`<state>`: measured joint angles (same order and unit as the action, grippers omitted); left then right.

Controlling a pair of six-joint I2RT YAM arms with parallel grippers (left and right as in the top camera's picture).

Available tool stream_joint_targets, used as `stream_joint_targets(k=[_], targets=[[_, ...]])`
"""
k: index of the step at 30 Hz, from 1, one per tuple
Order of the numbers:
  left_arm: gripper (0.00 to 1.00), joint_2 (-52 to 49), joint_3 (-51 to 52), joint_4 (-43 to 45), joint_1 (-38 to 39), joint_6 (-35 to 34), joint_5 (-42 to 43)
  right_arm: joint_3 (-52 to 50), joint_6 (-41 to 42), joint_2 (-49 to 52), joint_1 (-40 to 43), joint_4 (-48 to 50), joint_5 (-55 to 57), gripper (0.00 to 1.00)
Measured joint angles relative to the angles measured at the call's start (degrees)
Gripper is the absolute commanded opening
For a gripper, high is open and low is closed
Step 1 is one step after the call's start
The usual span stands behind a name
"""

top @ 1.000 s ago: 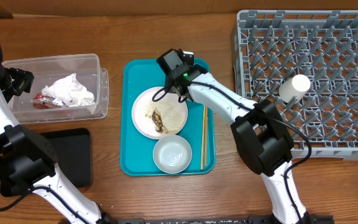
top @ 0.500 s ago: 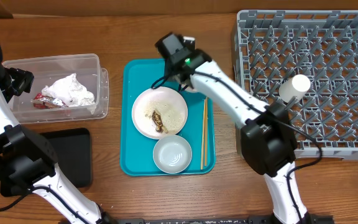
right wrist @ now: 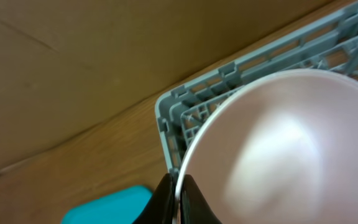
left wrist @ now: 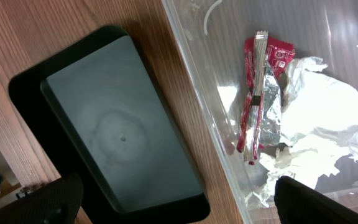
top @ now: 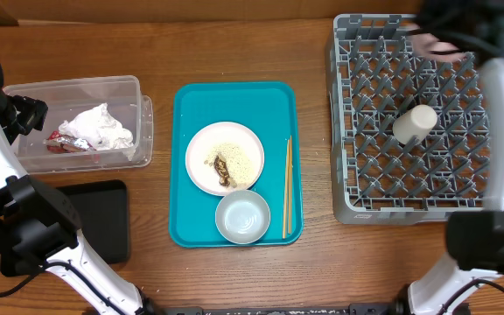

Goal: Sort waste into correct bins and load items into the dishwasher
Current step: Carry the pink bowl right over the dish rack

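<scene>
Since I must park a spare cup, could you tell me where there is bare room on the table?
Bare wood runs between the teal tray and the dish rack, and behind the tray. The tray's far end is free. Crowded: its near part, with plate, grey bowl and chopsticks; the gap beside the clear tub is narrow.

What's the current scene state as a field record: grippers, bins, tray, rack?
right gripper: shut on rim of pink bowl, over grey plastic dish rack
left gripper: open, above clear plastic tub and flat black tray
tub: crumpled white napkins, red wrapper
teal serving tray: round pale plate with rice, light grey bowl, wooden chopsticks
rack: small white cup
</scene>
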<state>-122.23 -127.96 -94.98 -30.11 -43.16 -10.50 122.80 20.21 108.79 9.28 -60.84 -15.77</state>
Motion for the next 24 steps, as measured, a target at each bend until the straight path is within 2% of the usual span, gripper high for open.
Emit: stream_joint_targets(k=[7,13,18,24], targets=[[1.00,0.00,0.00,0.04,0.00,0.00,0.00,-5.27,-10.01,4.33,19.30,-0.07,-31.54,0.04],[1.00,0.00,0.00,0.02,0.00,0.00,0.00,-12.96,-14.69,9.14,23.80,3.58,-46.77,0.04],[1.00,0.00,0.00,0.02,0.00,0.00,0.00,-18.49,-15.89,11.89,25.11,6.36,-54.90,0.04],[1.00,0.00,0.00,0.02,0.00,0.00,0.00,-22.08,-14.80,12.13,26.88,5.16,-56.22,0.04]])
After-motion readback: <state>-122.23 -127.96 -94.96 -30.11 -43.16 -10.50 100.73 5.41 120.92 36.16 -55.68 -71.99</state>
